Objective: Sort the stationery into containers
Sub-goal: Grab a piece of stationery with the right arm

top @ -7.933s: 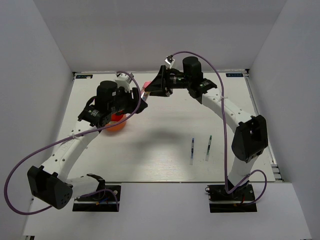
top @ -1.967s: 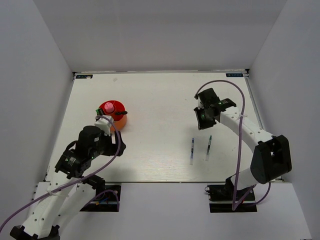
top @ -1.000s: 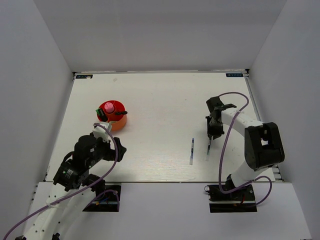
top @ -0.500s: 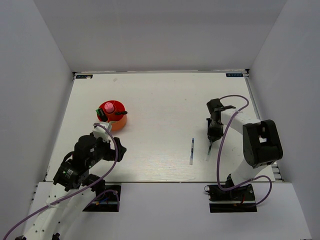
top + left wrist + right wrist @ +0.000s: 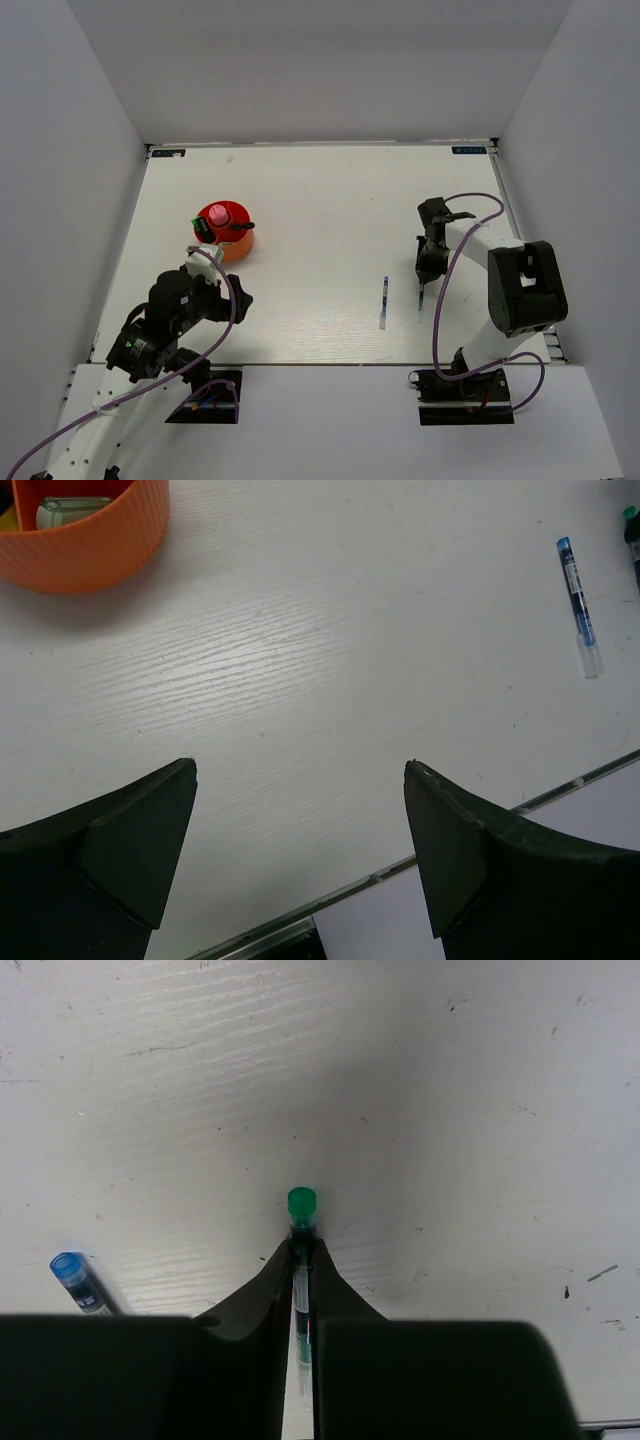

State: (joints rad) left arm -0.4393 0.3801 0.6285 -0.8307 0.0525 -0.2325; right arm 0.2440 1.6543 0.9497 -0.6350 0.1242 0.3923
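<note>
My right gripper (image 5: 302,1252) (image 5: 422,275) is shut on a thin green-capped pen (image 5: 301,1210) (image 5: 419,298) that lies on the white table. A second thin pen with a blue cap (image 5: 384,301) (image 5: 79,1281) (image 5: 579,602) lies just to its left. The red-orange round container (image 5: 225,232) (image 5: 82,530) stands at the left and holds a pink-capped glue stick (image 5: 216,215), a green-capped item and a black handle. My left gripper (image 5: 300,810) (image 5: 232,297) hangs open over bare table near the front edge, with nothing between its fingers.
White walls enclose the table on three sides. The table's front edge with its metal rail (image 5: 400,865) runs just below my left gripper. My right arm's purple cable (image 5: 470,200) loops to the right of the pens.
My right gripper has closed its fingers onto the green-capped pen after settling over it. My left arm has moved lower and toward the front edge.
</note>
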